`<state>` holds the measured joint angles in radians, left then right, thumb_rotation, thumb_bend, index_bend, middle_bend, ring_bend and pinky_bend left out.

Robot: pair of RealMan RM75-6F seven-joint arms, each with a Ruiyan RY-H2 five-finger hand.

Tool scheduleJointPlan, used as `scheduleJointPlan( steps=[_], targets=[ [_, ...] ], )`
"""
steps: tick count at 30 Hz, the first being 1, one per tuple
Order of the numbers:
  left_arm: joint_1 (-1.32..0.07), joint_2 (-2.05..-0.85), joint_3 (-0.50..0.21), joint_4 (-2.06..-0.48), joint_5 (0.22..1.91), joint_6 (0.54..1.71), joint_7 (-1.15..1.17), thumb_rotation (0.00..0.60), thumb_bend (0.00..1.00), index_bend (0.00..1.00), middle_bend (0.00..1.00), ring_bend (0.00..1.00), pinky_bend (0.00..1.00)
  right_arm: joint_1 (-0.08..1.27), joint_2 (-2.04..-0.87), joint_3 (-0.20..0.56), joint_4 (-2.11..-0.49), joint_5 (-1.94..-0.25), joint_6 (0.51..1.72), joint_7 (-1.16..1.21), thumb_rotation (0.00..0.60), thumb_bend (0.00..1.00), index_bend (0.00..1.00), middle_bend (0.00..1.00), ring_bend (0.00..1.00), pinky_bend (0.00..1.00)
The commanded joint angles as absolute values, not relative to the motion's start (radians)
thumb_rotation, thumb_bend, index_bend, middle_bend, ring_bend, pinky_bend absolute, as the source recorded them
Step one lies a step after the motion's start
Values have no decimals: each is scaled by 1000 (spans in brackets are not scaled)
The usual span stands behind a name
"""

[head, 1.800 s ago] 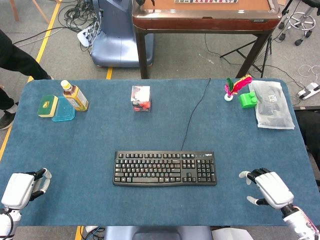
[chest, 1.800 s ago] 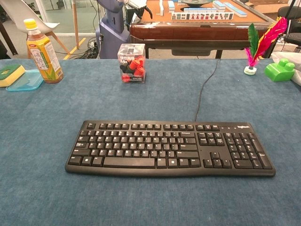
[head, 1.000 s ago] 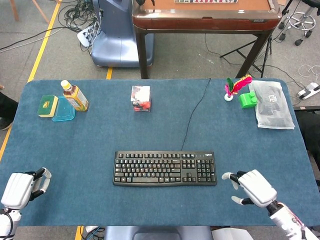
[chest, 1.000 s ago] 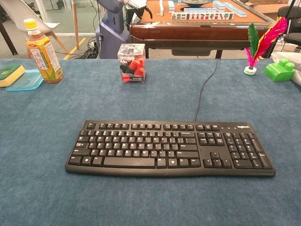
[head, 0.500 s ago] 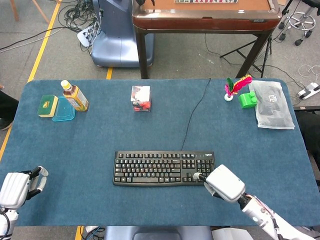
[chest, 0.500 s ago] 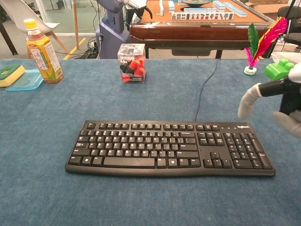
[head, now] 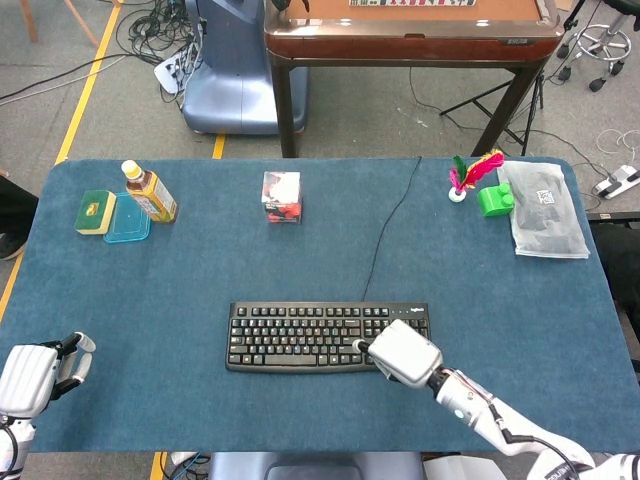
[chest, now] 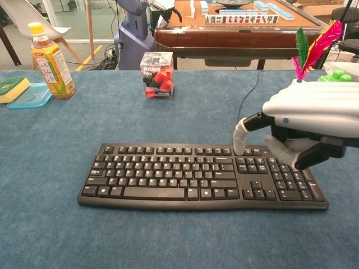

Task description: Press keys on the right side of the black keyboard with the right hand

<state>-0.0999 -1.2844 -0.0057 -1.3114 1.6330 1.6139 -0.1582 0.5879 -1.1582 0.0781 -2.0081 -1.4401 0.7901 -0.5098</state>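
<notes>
Blue table [head: 200, 270], right robot hand [chest: 305, 126] seemingly empty, fingers apart over black keyboard [chest: 168, 176], hiding green block [head: 493, 200].

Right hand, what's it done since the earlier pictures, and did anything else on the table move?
The right hand came in from the table's right edge, leftward, and now hangs over the right end of the black keyboard, one finger pointing down at the top rows. It holds nothing. The keyboard, the left hand and the bottle stayed put.
</notes>
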Motion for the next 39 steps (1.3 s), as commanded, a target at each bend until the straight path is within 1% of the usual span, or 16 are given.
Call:
scheduleJointPlan(
  steps=[1,7,20,39],
  targets=[
    [-100,-1283,-6,-1314,1632,1612,-157,600,387,531,889,797,905,644,-1211,97,-1992,-1315,744,-583,600,992,359,1000,1000,1000],
    [-99,-1282,-7,-1310,1625,1607,-164,600,387,534,889,797,905,702,-1271,88,-1948,-1185,745,-663,600,992,359,1000,1000,1000],
    [-100,-1284,-8,-1301,1616,1593,-167,600,387,536,889,796,905,794,-1345,49,-1898,-1022,790,-769,600,1000,359,1000,1000,1000],
    [-104,-1284,-6,-1296,1613,1578,-164,600,387,536,889,795,905,875,-1386,-12,-1846,-887,867,-839,600,1000,359,1000,1000,1000]
  ],
)
